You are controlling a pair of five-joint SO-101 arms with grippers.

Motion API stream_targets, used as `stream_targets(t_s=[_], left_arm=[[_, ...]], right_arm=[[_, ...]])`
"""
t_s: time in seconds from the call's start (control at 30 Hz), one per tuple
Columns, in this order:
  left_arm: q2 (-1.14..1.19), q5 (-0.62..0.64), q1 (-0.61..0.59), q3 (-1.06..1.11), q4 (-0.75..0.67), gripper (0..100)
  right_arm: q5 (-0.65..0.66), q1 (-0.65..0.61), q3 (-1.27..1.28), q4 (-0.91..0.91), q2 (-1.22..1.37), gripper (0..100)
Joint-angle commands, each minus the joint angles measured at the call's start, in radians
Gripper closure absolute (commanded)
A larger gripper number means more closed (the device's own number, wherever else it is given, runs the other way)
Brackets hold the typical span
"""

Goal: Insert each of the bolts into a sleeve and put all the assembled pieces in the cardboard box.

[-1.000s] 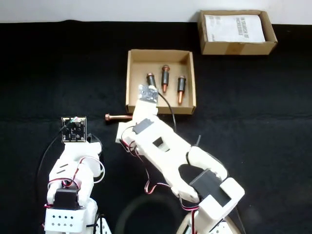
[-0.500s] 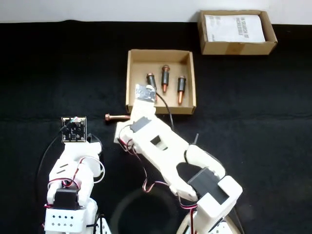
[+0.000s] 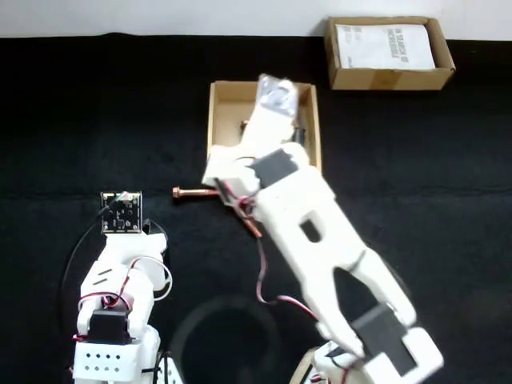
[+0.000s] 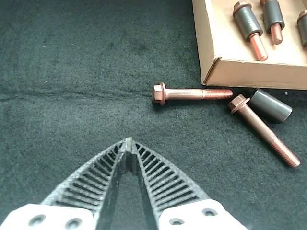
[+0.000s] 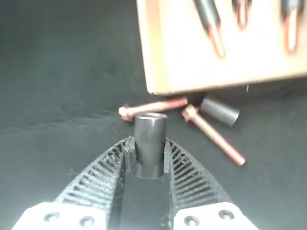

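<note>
Two ribbed fingers of the right gripper (image 5: pixel 149 143) are clamped on the lower half of a dark held sleeve (image 5: pixel 150 130). It stands on end between the tips, with one open end toward the wrist camera.

Past it, on the black table (image 5: pixel 62 72), lie the loose parts. A level bolt (image 5: pixel 153 106) runs along the near wall of the cardboard box (image 5: pixel 192 62). A slanted bolt (image 5: pixel 214 136) has its head close to the level bolt's threaded tip. A loose sleeve (image 5: pixel 219 111) rests on its side just beside that head, close to the box wall. Three assembled pieces (image 5: pixel 212 26) lie side by side on the box floor, each apart from the next.

Seen from above, the right arm (image 3: pixel 312 232) stretches forward in one long line from the near edge, with its wrist raised over the box. It stands in front of much of the box floor and of the ground by the near wall. The head end of the level bolt pokes out on its left side.

The left gripper (image 4: pixel 128 143) has its fingertips pressed together with nothing between them. It points toward the level bolt's head and is apart from it. The left arm (image 3: pixel 120 272) sits folded back at the near left of the table, well apart from the box.

At the far right corner stands a second box (image 3: pixel 388 78) with a sheet of paper (image 3: pixel 384 44) lying in it.
</note>
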Motion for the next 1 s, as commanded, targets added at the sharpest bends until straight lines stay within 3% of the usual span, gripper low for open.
stream_targets(t_s=[0.0,0.17,0.33,0.63,0.97], left_arm=[[-0.012,0.005,-0.001,0.019,0.008,99],[-0.012,0.002,0.012,0.019,0.124,99],[-0.012,0.003,0.047,0.019,0.210,99],[-0.010,0.161,0.101,-0.084,0.261,99],[-0.007,0.106,0.136,-0.200,0.267,99]], right_arm=[[0.121,0.051,-0.054,0.007,-0.216,99.1],[0.264,0.079,-0.038,0.081,-0.412,99.1],[0.284,0.079,0.064,0.202,-0.578,99.1],[0.285,0.074,0.421,0.223,-0.926,99.1],[0.420,0.079,0.771,0.226,-1.283,99.1]])
